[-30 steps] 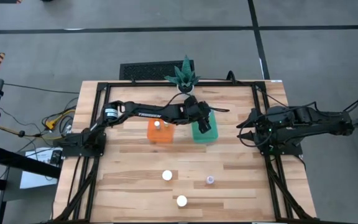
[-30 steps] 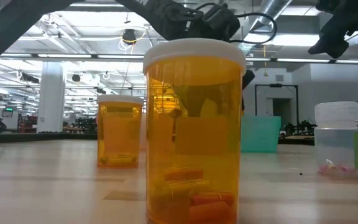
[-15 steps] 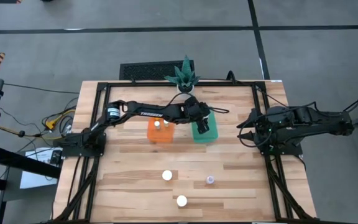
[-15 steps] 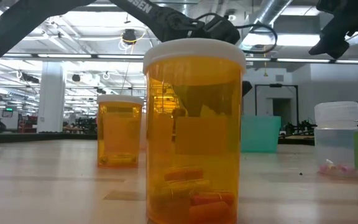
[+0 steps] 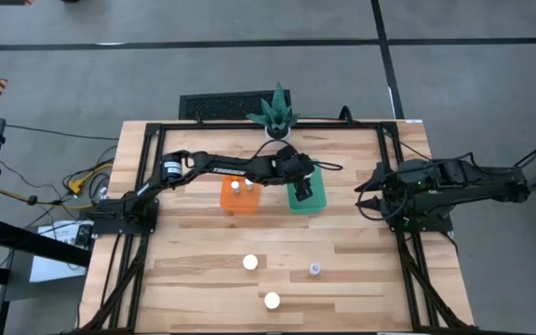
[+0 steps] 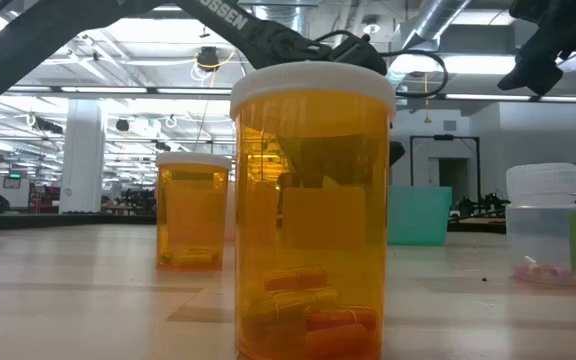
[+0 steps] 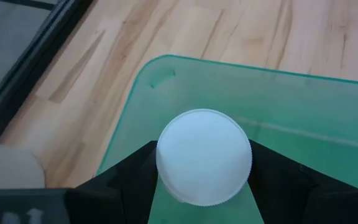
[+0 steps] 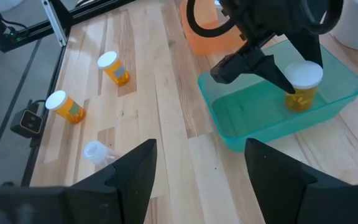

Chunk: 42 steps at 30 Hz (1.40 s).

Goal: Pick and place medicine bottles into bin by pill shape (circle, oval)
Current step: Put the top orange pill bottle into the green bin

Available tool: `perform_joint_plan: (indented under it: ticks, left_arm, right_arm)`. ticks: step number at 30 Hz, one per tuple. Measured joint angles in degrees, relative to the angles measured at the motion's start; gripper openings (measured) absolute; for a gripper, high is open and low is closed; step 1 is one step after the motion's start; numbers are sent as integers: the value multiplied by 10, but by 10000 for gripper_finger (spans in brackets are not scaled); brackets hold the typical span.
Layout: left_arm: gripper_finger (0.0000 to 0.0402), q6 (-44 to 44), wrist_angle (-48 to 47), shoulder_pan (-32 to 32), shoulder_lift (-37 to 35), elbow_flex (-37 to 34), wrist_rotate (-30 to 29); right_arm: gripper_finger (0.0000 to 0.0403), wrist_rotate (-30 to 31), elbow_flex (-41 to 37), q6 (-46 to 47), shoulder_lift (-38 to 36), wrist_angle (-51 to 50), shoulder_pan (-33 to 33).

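Bottle sits inside the green bin on the table from above, under the left tool. Left wrist: both fingers press the white cap. Right wrist: the right tool hangs wide open, empty, near three loose bottles.

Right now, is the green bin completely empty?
No, the left gripper holds a white-capped medicine bottle inside the green bin.
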Motion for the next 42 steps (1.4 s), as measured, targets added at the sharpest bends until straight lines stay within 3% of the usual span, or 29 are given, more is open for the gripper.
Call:
perform_joint_plan:
  ticks: [12, 23, 28, 34, 40, 42]
  left_arm:
    - [260, 13, 14, -1, 0, 0, 16]
    - [279, 12, -24, -1, 0, 38, -15]
    - [279, 3, -114, -3, 0, 104, -18]
    - [279, -7, -273, -31, 0, 203, 29]
    - [279, -66, -474, -96, -1, 339, 91]
    - [279, -89, -499, -128, -25, 327, 88]
  right_arm:
    - [255, 0, 0, -2, 0, 0, 0]
    - [255, 0, 0, -2, 0, 0, 0]
    - [255, 0, 0, 0, 0, 0, 0]
    - [255, -1, 0, 0, 0, 0, 0]
    - [255, -1, 0, -1, 0, 0, 0]
    - [255, -1, 0, -5, 0, 0, 0]
